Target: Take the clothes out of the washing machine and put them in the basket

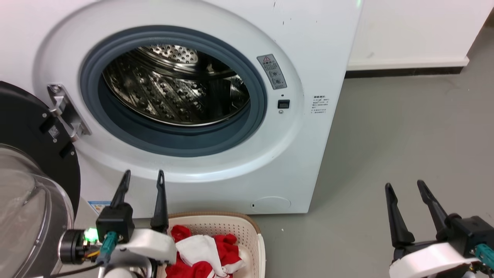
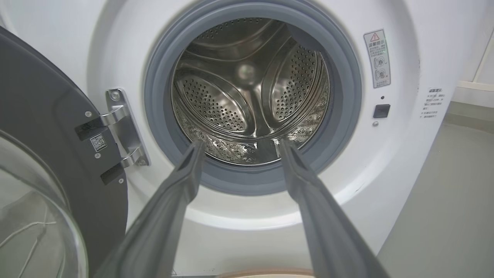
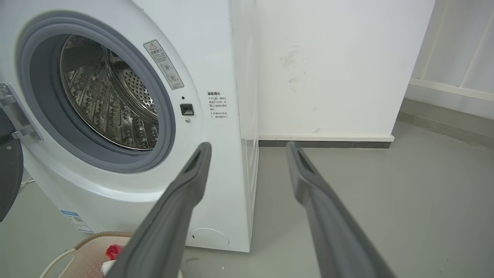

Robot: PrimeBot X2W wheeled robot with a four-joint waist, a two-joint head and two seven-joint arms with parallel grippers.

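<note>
The white washing machine (image 1: 239, 31) stands with its door swung open to the left. Its steel drum (image 2: 251, 92) shows bare metal and no fabric. Red and white clothes (image 1: 204, 251) lie in the cream basket (image 1: 252, 235) on the floor below the porthole. My left gripper (image 1: 143, 177) is open, held above the basket's left part with its fingers pointing up at the washer's front, nothing between them. My right gripper (image 1: 405, 185) is open over the floor to the washer's right, holding nothing. In the right wrist view the basket (image 3: 83, 247) shows a scrap of red cloth (image 3: 112, 251).
The open door (image 1: 34, 185), dark-framed with a glass bowl, juts out at the left next to my left arm. Grey floor (image 1: 405, 131) stretches to the right of the washer up to a white wall (image 1: 417, 27) with a dark baseboard.
</note>
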